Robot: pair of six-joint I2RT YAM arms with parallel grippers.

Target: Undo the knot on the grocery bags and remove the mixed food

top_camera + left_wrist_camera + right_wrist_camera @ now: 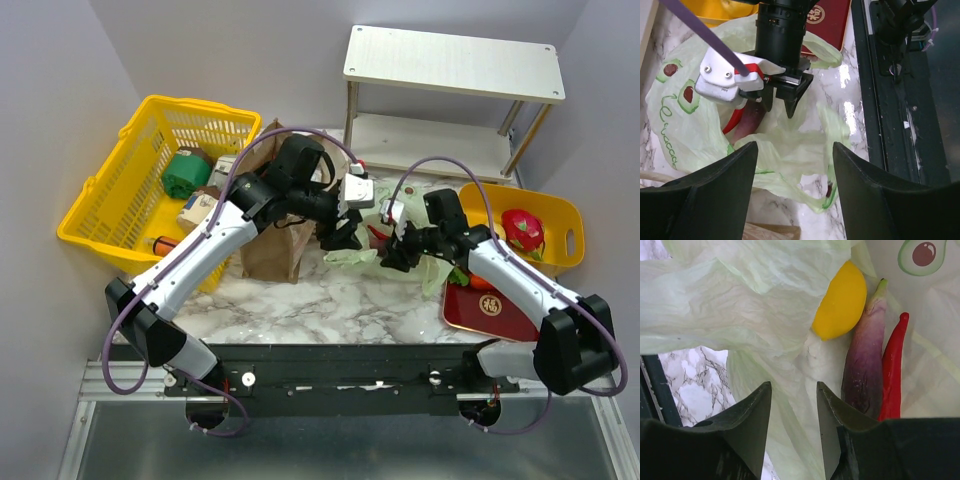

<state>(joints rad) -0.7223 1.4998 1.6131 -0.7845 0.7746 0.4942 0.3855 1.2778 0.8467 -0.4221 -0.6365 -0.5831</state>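
Right gripper (792, 400), jaws apart, hangs at the mouth of the pale green bag (730, 295); yellow fruit (840, 302), eggplant (864, 370) and red chili (892, 370) lie inside, just beyond it. Left gripper (795, 155), also parted, hovers above the bag.

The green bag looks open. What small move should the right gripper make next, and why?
Probably close the right gripper on the bag's film and pull the mouth wider. Its jaws stand open and empty, the pale green bag is only partly open, and the eggplant lies bare between the yellow fruit and the red chili.
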